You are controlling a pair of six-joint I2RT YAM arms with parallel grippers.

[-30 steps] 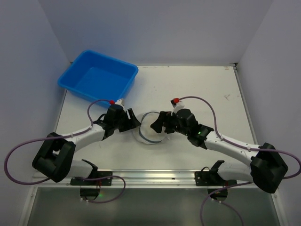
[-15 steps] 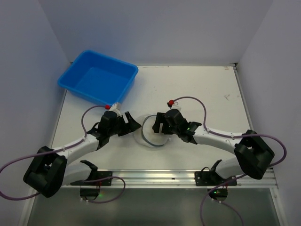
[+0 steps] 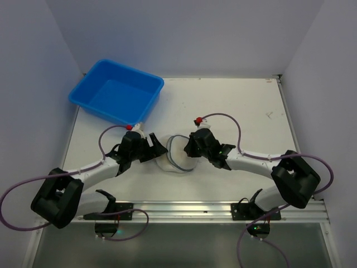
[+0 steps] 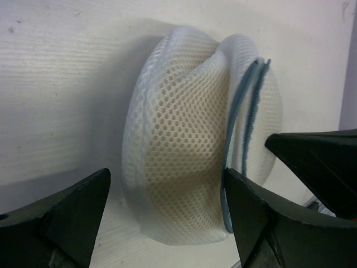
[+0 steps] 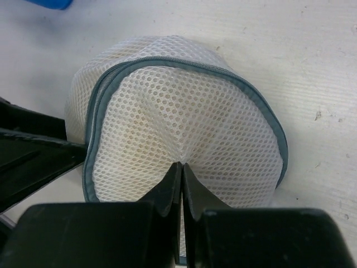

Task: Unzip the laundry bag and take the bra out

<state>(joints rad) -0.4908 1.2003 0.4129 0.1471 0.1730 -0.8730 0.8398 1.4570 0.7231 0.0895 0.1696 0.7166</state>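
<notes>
The laundry bag (image 3: 174, 158) is a round white mesh pod with grey-blue zipper rims, lying on the table between both arms. In the right wrist view my right gripper (image 5: 182, 166) is shut, pinching a pucker of mesh on the laundry bag's (image 5: 184, 106) upper dome. My left gripper (image 4: 167, 178) is open, its fingers straddling one dome half of the laundry bag (image 4: 178, 139) without squeezing it. The bra is hidden; only a pale yellowish tint shows through the mesh. From above, the left gripper (image 3: 158, 147) and right gripper (image 3: 187, 151) flank the pod.
A blue plastic tub (image 3: 117, 92) stands at the back left, behind the left arm. The arms' cables loop beside them. A metal rail (image 3: 184, 207) runs along the near table edge. White table surface stretches to the right and back.
My right gripper has come down onto the pod and shut on its mesh. The left gripper has opened a little wider and settled around the pod's left half.
</notes>
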